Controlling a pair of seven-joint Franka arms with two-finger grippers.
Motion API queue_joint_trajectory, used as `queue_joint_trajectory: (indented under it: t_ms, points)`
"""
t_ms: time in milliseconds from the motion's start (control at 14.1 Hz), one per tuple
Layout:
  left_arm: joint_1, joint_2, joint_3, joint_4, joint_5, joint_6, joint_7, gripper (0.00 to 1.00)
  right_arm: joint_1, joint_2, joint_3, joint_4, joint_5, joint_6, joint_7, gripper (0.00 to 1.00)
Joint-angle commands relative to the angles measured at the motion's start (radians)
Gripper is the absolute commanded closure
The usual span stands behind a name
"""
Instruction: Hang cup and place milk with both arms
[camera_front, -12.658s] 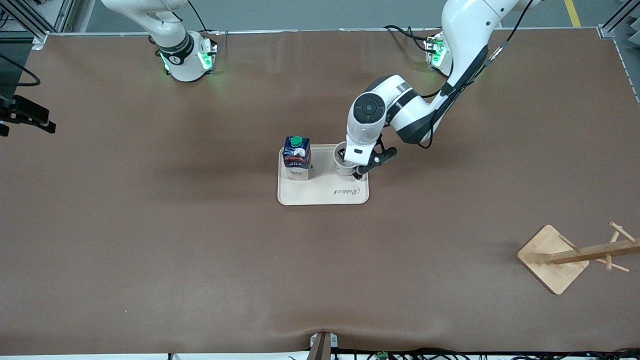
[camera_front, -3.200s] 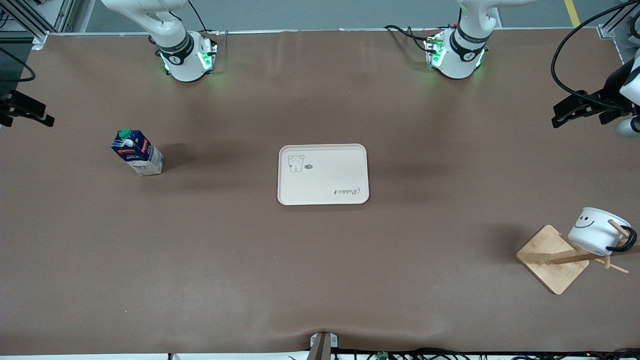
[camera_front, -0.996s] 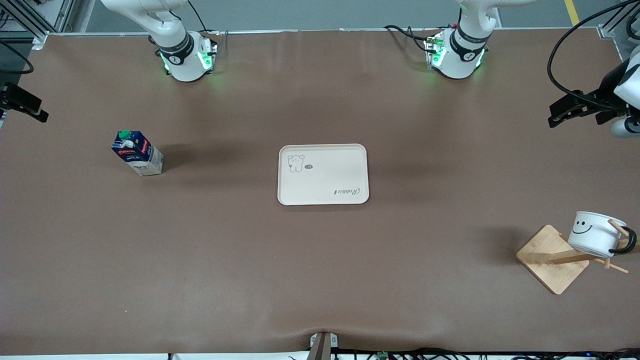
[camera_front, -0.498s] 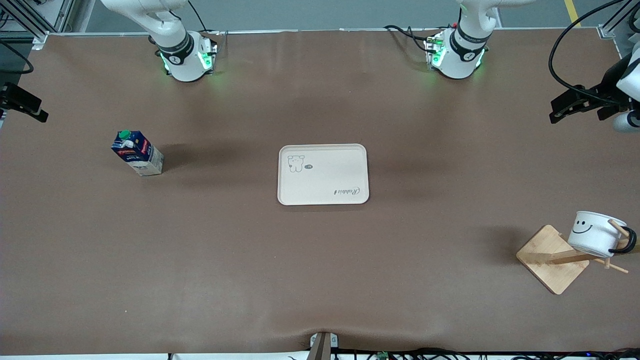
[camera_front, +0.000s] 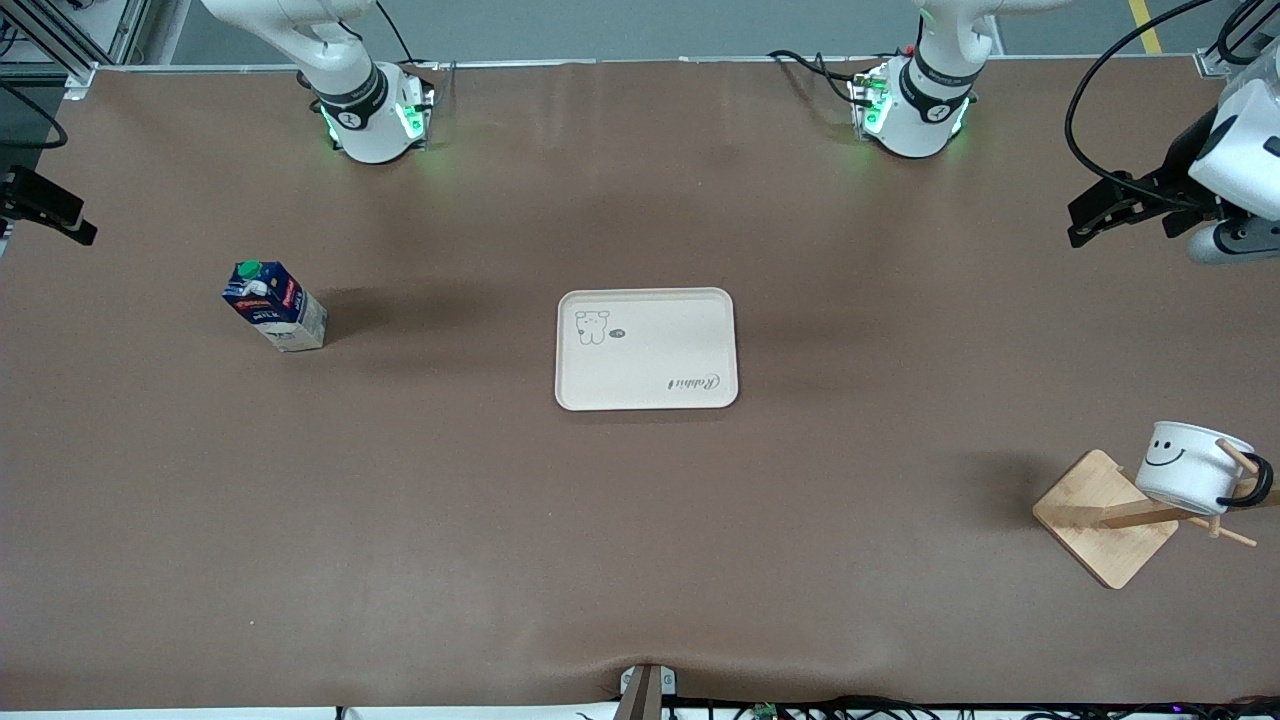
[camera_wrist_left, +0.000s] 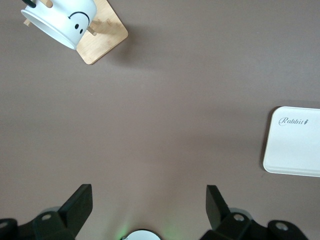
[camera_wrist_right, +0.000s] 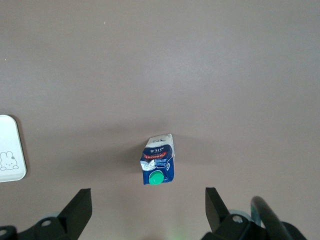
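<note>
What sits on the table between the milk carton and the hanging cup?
Front view: only the tray, bare, lies between the milk and the cup.

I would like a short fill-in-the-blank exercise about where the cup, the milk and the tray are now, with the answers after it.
1. The cup hangs on the wooden ____.
2. The milk stands on the table toward the ____ arm's end.
3. The tray has ____ standing on it.
4. Both the left gripper and the right gripper are ____.

Missing words: rack; right; nothing; open
</note>
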Motion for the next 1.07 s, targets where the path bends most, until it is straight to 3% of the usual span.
queue_joint_trajectory:
  t_ms: [0, 996]
  points:
    - [0.026, -0.015, 0.003, 0.003, 0.017, -0.018, 0.071, 0.00, -0.014, 0.012, 0.007, 0.026, -0.003, -0.018, 0.013, 0.00]
    - [0.043, -0.012, 0.004, 0.017, 0.019, -0.044, 0.101, 0.00, -0.020, 0.018, 0.007, 0.026, 0.000, -0.015, 0.013, 0.00]
